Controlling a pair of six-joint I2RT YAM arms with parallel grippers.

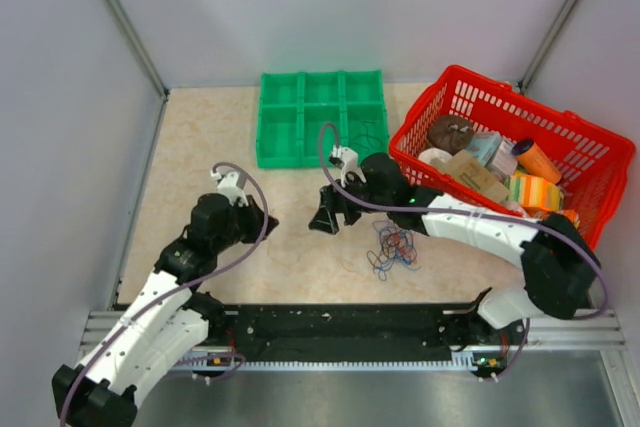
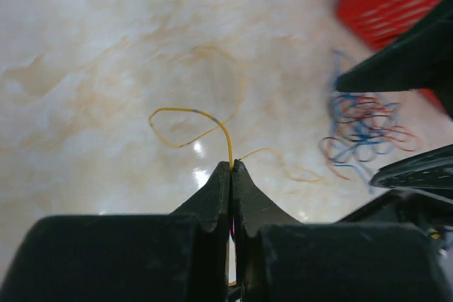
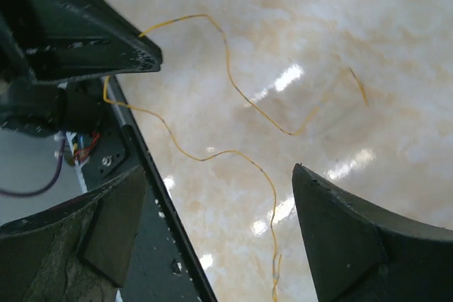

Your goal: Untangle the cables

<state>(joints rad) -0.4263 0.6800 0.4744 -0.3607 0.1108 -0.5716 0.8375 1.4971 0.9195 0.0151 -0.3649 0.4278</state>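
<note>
My left gripper [image 2: 231, 165] is shut on a thin yellow cable [image 2: 192, 124] that loops away over the marble tabletop. In the top view it [image 1: 268, 220] sits left of centre, facing my right gripper [image 1: 323, 221]. In the right wrist view my right gripper [image 3: 219, 171] stands open, and the yellow cable [image 3: 233, 152] runs loose between its fingers without touching them. That strand leads up to the left gripper [image 3: 141, 51]. The tangle of blue, red and orange cables [image 1: 395, 247] lies on the table below the right forearm, and it also shows as a tangle [image 2: 362, 129] in the left wrist view.
A green compartment tray [image 1: 320, 117] stands at the back centre. At the right is a red basket [image 1: 470, 97] with several household items in it. The black base rail [image 1: 340, 327] runs along the near edge. The right gripper's dark fingers [image 2: 403, 61] fill the right of the left wrist view.
</note>
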